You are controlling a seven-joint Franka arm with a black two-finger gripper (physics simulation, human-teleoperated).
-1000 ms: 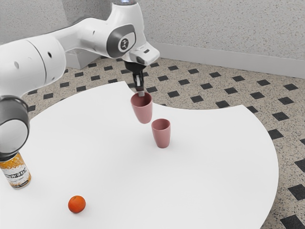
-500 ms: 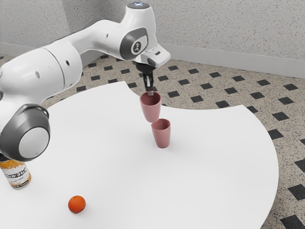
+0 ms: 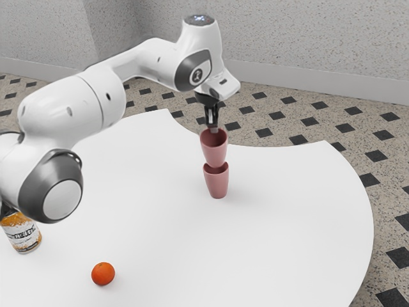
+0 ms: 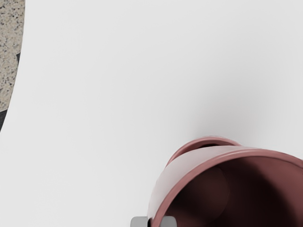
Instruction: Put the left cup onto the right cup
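The jaws are clamped on the rim of the held cup [image 3: 213,146], one finger inside the mouth and one outside. In the wrist view two grey pads [image 4: 140,221] pinch the cup's wall between them. This pink cup hangs upright from the arm [image 3: 115,96], directly over the standing cup [image 3: 216,181], which matches it in colour and shape and stands on the white worktop [image 3: 287,243]. In the exterior view the held cup's base meets the mouth of the standing cup, so the two read as one stacked column. Whether the base has gone down inside the rim or only touches it cannot be told. In the wrist view the held cup [image 4: 227,189] is empty, its dark red inside open to the camera. A curved strip of the standing cup's rim [image 4: 203,143] shows just past its side. Well apart from the cups, towards the exterior view's left, an orange [image 3: 103,273] lies on the worktop. A jar [image 3: 20,235] with orange contents and a label stands near the edge, partly hidden behind the arm's base joint.
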